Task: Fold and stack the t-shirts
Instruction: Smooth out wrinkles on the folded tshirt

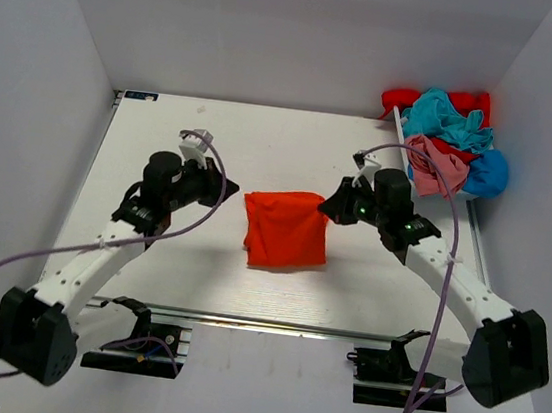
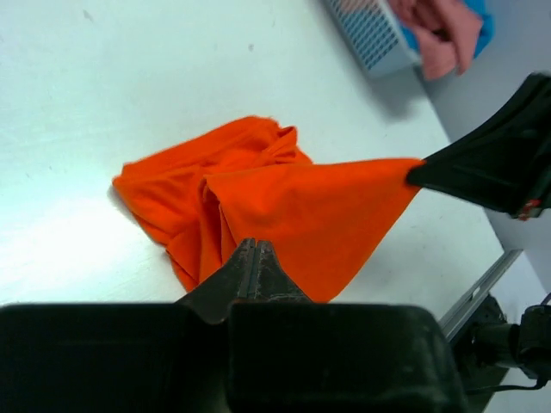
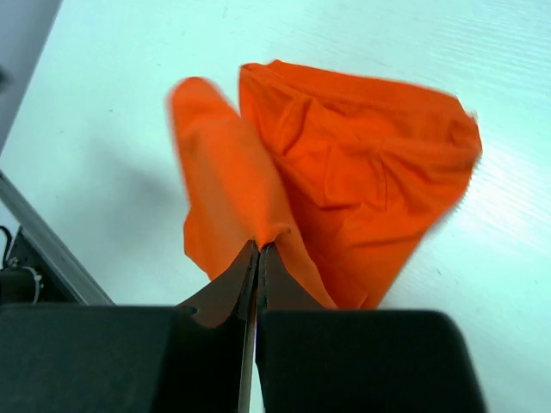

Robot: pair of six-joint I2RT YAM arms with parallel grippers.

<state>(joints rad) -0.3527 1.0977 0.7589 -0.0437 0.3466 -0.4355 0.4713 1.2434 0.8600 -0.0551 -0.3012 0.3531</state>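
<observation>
**One shirt in hand at one corner, no fold made yet**

Nearest the arm bases, the orange-red t-shirt lies bunched in the middle of the table, its near hem down on the surface and its far edge lifted.

At that far edge the left gripper sits just off the shirt's left corner with its jaws pressed together. Its fingertips are clear of the cloth and hold nothing. On the shirt's right corner the right gripper is clamped tight, and a ridge of orange cloth runs straight in between its fingers. The far edge hangs from the right gripper alone, while the body of the shirt below it hangs in loose creases.

Beyond the shirt and off to its right, a white basket holds the rest in a heap: a teal shirt on top, a pink shirt, a red shirt and a blue shirt, all crumpled.

By my reading the task is at its start. No shirt is folded and no stack exists. This one needs spreading flat and folding, and the four in the basket are untouched.
</observation>
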